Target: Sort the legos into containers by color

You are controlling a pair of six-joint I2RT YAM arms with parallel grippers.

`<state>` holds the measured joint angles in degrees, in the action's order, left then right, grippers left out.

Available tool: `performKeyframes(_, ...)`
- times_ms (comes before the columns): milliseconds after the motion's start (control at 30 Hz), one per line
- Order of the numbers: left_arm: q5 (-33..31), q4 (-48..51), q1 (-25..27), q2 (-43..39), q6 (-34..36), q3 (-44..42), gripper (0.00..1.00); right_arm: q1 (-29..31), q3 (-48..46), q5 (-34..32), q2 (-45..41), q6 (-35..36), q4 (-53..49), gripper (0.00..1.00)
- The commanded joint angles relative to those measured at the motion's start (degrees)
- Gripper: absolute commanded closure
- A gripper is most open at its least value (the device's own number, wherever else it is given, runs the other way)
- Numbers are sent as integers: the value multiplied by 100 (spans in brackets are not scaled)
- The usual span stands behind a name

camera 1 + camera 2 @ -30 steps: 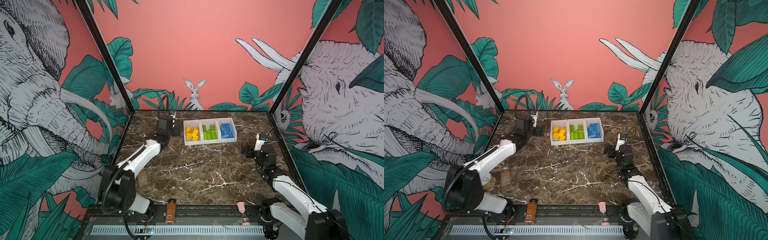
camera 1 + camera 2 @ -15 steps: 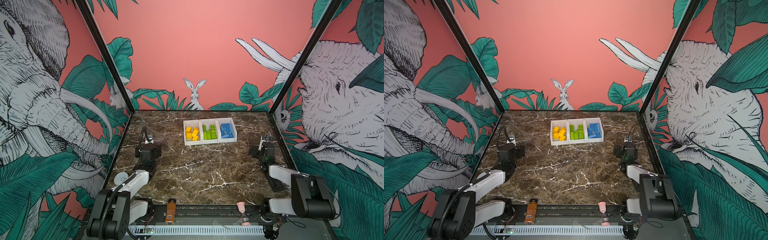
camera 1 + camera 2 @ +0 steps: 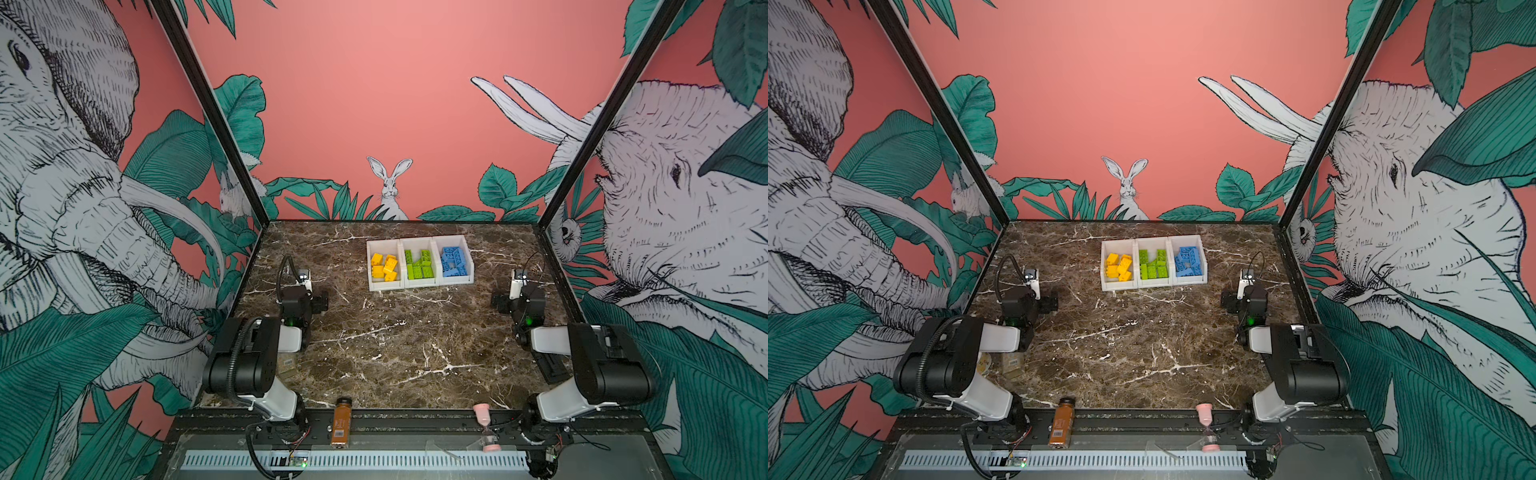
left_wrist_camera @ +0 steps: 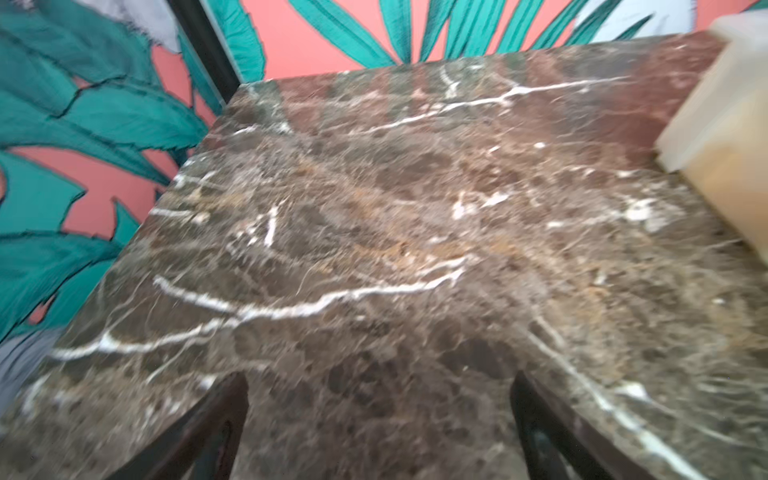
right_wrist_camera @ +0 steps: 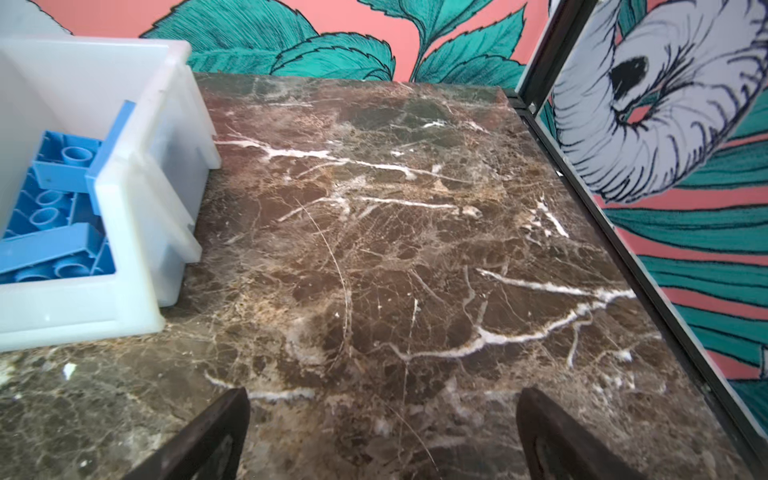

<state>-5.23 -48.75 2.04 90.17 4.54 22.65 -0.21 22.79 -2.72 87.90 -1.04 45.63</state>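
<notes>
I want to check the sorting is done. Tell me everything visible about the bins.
The bins are three white, slightly translucent plastic boxes joined in a row, open-topped, each with a lower front lip. They stand upright on the marble-look table near its back edge. Left to right in both top views they hold yellow legos, green legos and blue legos, one colour each. Nothing else touches them.

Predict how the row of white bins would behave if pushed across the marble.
The bins may slide together, sitting flush in a row on smooth marble. Thin plastic walls suggest they are light. The loose blue bricks inside may shift.
</notes>
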Motion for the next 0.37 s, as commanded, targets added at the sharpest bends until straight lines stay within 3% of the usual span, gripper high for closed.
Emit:
performKeyframes(0, 552, -223, -7, -91, 260, 80, 1, 21, 38, 17, -62, 84, 243, 2)
performKeyframes(333, 529, 30, -22, -142, 201, 143, 1, 21, 33, 17, -55, 83, 263, 2)
